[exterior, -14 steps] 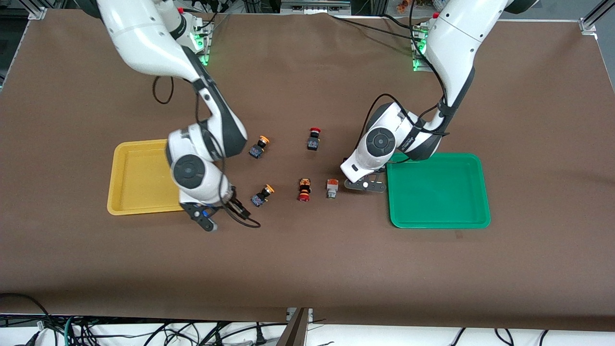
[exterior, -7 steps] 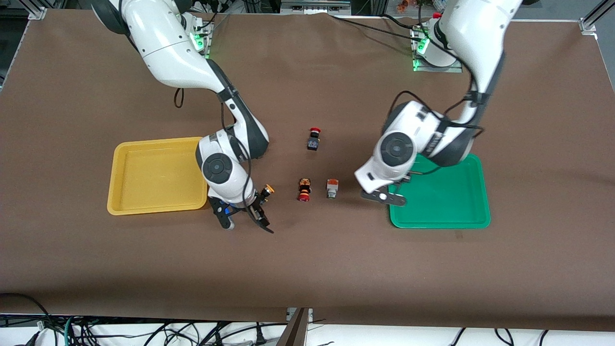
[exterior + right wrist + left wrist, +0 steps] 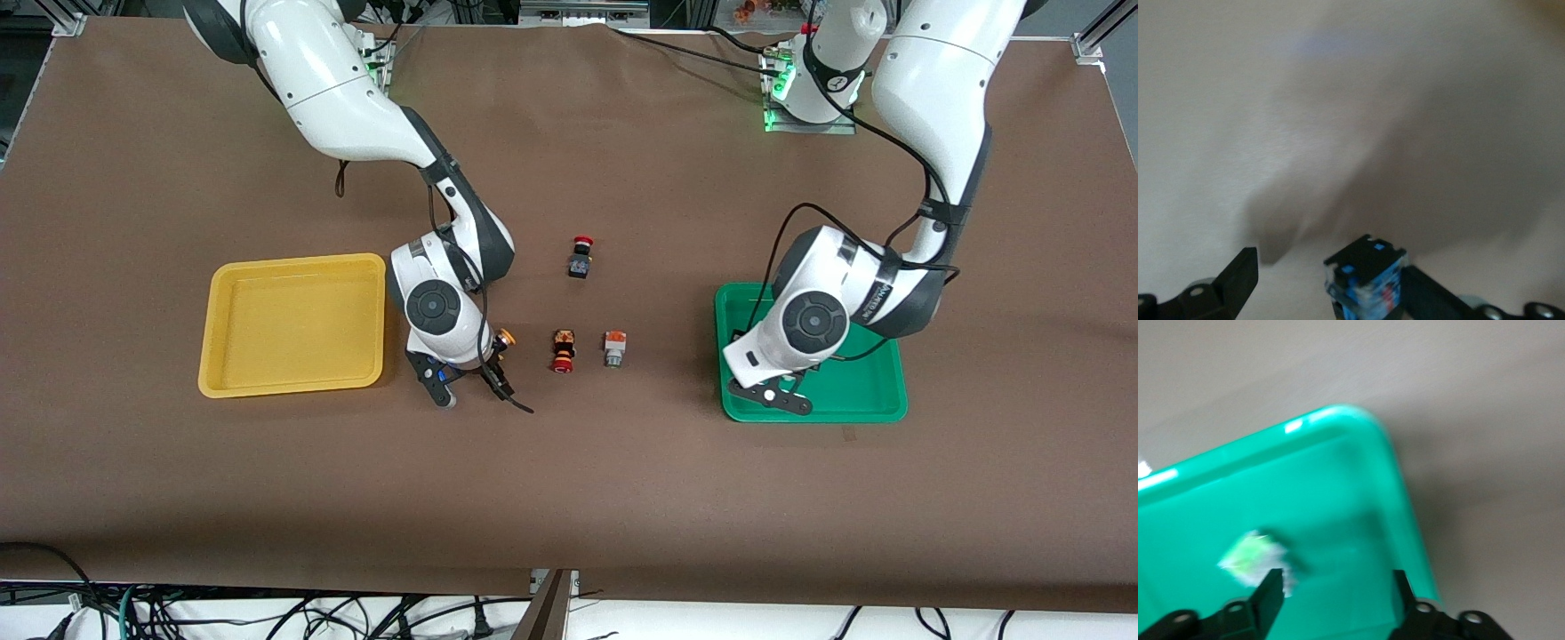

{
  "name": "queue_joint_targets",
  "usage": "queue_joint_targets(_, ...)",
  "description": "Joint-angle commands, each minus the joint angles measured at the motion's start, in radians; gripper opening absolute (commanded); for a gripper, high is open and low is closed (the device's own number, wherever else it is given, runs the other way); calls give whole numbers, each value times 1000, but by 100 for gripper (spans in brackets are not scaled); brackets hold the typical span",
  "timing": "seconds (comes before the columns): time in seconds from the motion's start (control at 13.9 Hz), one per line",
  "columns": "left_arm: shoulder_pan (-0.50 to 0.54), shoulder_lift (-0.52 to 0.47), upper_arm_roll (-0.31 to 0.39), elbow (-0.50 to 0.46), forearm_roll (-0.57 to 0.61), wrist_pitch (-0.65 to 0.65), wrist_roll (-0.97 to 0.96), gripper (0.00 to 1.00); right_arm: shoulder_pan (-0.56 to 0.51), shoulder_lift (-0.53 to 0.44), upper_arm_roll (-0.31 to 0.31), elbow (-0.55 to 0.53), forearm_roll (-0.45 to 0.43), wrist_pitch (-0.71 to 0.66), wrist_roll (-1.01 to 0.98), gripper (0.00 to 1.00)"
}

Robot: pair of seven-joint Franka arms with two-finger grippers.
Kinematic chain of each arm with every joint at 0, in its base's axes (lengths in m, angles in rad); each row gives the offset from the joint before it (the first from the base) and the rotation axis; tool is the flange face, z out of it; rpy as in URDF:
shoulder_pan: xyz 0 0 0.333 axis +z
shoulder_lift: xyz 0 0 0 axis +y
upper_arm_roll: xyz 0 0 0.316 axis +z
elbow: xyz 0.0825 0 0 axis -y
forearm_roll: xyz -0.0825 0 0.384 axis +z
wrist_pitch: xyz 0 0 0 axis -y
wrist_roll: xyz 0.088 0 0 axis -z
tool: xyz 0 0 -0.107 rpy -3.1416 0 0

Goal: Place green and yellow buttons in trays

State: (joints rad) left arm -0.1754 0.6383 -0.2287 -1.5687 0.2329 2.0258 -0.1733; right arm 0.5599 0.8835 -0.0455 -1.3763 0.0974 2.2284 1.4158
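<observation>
My right gripper (image 3: 467,384) is open and low at a yellow-capped button (image 3: 503,339) lying beside the yellow tray. In the right wrist view the gripper (image 3: 1331,280) has that button's dark blue-black body (image 3: 1365,277) against one finger, with a wide gap to the other. A second yellow-capped button is hidden under the right arm. My left gripper (image 3: 769,396) is open over the green tray (image 3: 867,400). In the left wrist view the gripper (image 3: 1336,587) is open, and a white and pale green button (image 3: 1255,560) lies in the tray (image 3: 1358,453) beside one finger.
A white-silver button with an orange part (image 3: 614,347) lies mid-table. Beside it is a red-capped switch (image 3: 563,349). Another red-capped switch (image 3: 581,258) lies farther from the front camera. The brown table mat (image 3: 622,498) stretches wide toward the front camera.
My right gripper moved from the yellow tray's edge to the yellow-capped button. My left gripper moved from beside the white-silver button to over the green tray.
</observation>
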Motion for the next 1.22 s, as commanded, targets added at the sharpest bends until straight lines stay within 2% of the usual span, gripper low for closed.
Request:
queue_joint_targets(0.0, -105, 44, -17, 111, 11, -9, -150, 100, -20, -14, -4, 110, -4, -189, -29, 100)
queue_joint_targets(0.14, -137, 163, -18, 272, 6, -4, -184, 100, -15, -8, -4, 114, -5, -193, -23, 100)
queue_joint_targets(0.29, -195, 256, -17, 364, -44, 57, -280, 100, -9, -3, -2, 108, -2, -193, -8, 100)
queue_joint_targets(0.58, -288, 296, -9, 351, -38, 117, -390, 100, 12, 6, -4, 63, -16, -191, -21, 100)
queue_joint_targets(0.65, -294, 308, -9, 351, -40, 128, -390, 100, 14, 14, -4, 63, -28, -187, -21, 89)
queue_joint_targets(0.72, -294, 314, -9, 351, -41, 131, -391, 100, 12, 18, -4, 63, -28, -185, -12, 51)
queue_joint_targets(0.79, -295, 313, -9, 348, -41, 131, -391, 100, 6, 20, -4, 65, -24, -187, -11, 1)
queue_joint_targets(0.94, -296, 296, -11, 287, -43, 128, -391, 100, -3, 19, -8, 72, -34, -182, -8, 0)
queue_joint_targets(1.15, -294, 293, -11, 259, -43, 120, -391, 100, -3, -36, -51, 74, -59, -237, -38, 0)
